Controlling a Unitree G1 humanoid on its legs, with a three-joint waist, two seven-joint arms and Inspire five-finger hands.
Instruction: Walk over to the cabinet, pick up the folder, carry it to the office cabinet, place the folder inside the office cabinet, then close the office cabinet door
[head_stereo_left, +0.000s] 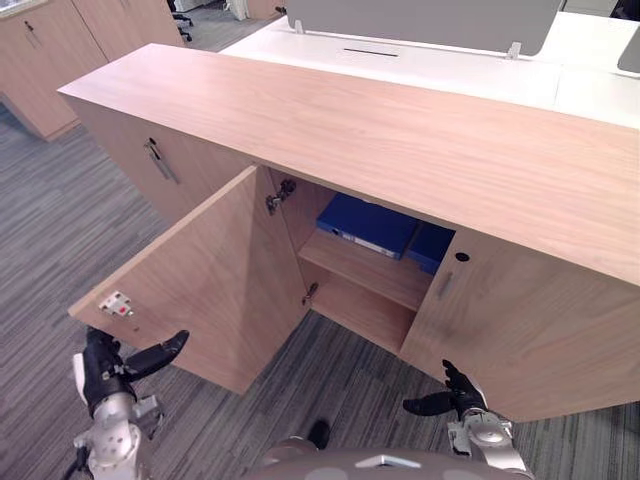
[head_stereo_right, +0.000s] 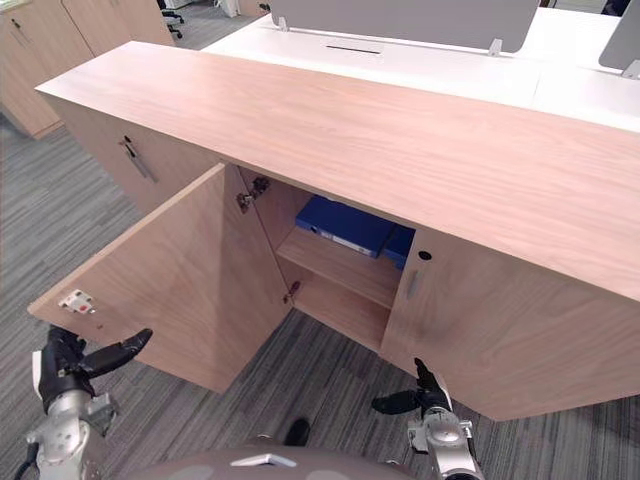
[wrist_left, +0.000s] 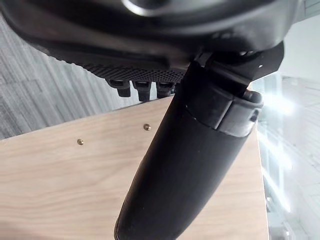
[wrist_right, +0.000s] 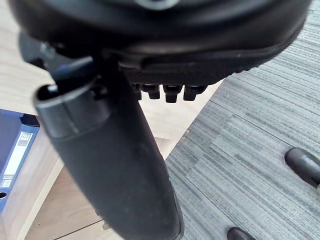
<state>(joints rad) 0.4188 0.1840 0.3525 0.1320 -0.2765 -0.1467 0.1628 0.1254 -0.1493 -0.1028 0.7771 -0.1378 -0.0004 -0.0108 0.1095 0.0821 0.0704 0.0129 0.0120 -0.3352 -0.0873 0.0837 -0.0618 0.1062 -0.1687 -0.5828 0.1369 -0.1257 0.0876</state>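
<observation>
The long wooden office cabinet stands in front of me. Its left door is swung wide open toward me, and the door to the right of the opening is closed. Inside, a blue folder lies on the upper shelf, with a second blue one beside it. The folder's spine also appears in the right wrist view. My left hand is low at the left, open and empty, just below the open door's free edge. My right hand is open and empty, low in front of the closed door.
A white and red latch plate sits on the open door's edge. White desks with a grey divider panel stand behind the cabinet. More wooden cabinets are at the far left. Grey carpet covers the floor.
</observation>
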